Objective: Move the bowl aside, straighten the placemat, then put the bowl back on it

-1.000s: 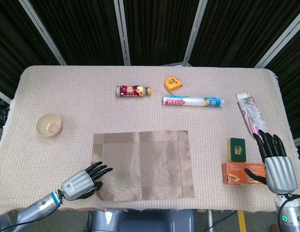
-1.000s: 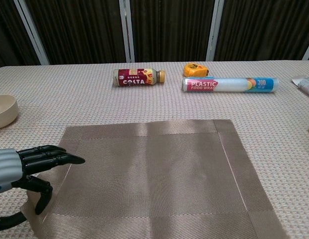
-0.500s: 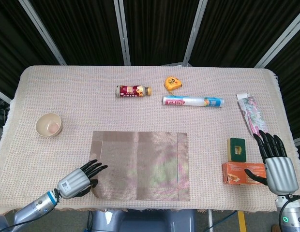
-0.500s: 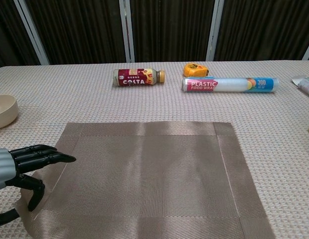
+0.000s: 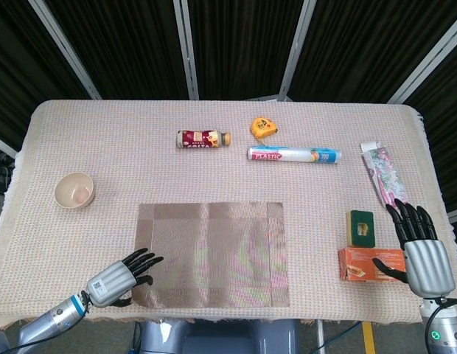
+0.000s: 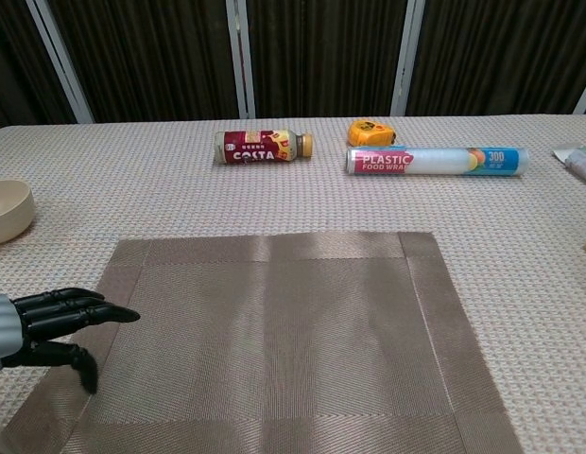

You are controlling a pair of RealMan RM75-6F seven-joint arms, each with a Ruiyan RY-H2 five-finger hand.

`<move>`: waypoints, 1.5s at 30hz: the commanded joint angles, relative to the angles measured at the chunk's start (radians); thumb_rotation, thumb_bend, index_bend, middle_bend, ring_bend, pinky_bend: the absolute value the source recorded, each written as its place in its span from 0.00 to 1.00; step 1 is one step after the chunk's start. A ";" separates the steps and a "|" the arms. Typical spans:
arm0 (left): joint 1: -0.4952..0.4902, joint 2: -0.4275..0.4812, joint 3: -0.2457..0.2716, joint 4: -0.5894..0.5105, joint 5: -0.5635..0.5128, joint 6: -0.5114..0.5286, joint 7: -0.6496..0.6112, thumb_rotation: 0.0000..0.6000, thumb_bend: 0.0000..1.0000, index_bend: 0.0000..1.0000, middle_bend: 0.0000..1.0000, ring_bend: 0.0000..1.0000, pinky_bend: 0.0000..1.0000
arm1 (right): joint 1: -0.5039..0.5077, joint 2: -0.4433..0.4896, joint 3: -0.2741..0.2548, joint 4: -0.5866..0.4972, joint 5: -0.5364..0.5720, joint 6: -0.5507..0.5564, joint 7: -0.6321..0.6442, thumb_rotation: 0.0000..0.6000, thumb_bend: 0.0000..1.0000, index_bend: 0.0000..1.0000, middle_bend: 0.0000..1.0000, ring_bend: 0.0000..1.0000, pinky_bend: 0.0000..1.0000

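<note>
At near-left mat corner | my left hand (image 5: 119,273) lies on placemat (image 5: 211,254) edge, fingers spread, empty | bowl (image 5: 74,190) sits well left on cloth | right hand (image 5: 421,252) spread, idle | risk: lifting fingers drags mat crooked again

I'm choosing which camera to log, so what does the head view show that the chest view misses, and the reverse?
Only the head view shows the right hand, open by the orange box, and the green-and-yellow sponge behind the box. The chest view adds no object of its own, only a closer look at the left hand, open with fingers over the placemat's left border. Both show the bowl, set aside left of the mat, the Costa bottle, the tape measure, the plastic wrap roll and the flowered packet, which the chest view cuts off.
</note>
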 commanded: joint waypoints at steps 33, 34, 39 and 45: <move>0.011 0.023 -0.321 0.393 -0.586 -0.312 -0.232 1.00 0.13 0.29 0.00 0.00 0.00 | -0.001 -0.008 -0.005 0.002 -0.012 -0.011 -0.025 1.00 0.00 0.00 0.00 0.00 0.00; 0.011 0.013 -0.321 0.412 -0.585 -0.321 -0.239 1.00 0.13 0.31 0.00 0.00 0.00 | -0.001 -0.010 -0.005 0.003 -0.011 -0.012 -0.026 1.00 0.00 0.00 0.00 0.00 0.00; 0.004 -0.040 -0.325 0.512 -0.567 -0.346 -0.279 1.00 0.17 0.33 0.00 0.00 0.00 | 0.002 -0.013 -0.003 0.004 -0.006 -0.018 -0.030 1.00 0.00 0.00 0.00 0.00 0.00; -0.008 -0.093 -0.332 0.582 -0.551 -0.374 -0.309 1.00 0.24 0.35 0.00 0.00 0.00 | 0.001 -0.013 -0.002 0.003 -0.007 -0.015 -0.032 1.00 0.00 0.00 0.00 0.00 0.00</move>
